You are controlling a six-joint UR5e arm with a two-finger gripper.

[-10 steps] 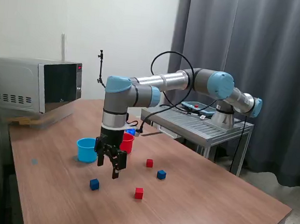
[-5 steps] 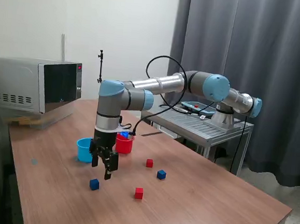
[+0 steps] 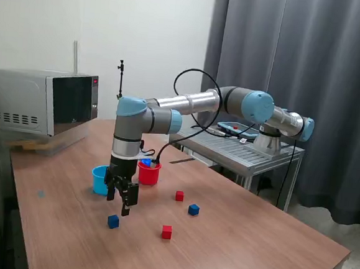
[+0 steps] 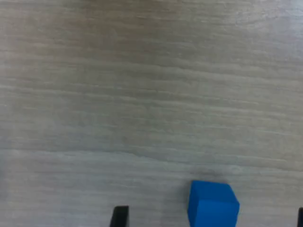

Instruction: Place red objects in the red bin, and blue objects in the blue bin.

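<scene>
We find the jaws spread wide and empty, poised above the nearer blue cube (image 4: 212, 203) on the surface (image 3: 234, 238), evidently to straddle it; the blue bin (image 3: 101, 179) stands just behind.

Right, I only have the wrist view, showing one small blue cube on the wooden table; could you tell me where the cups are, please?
Observer: The round light-blue plastic cup stands just behind the claw.
Operator: And the red one?
Observer: The round red plastic cup stands beside it, toward the exterior view's right.
Operator: Any other cubes?
Observer: A small red cube, another red cube and a second blue cube lie apart, further right.
</scene>
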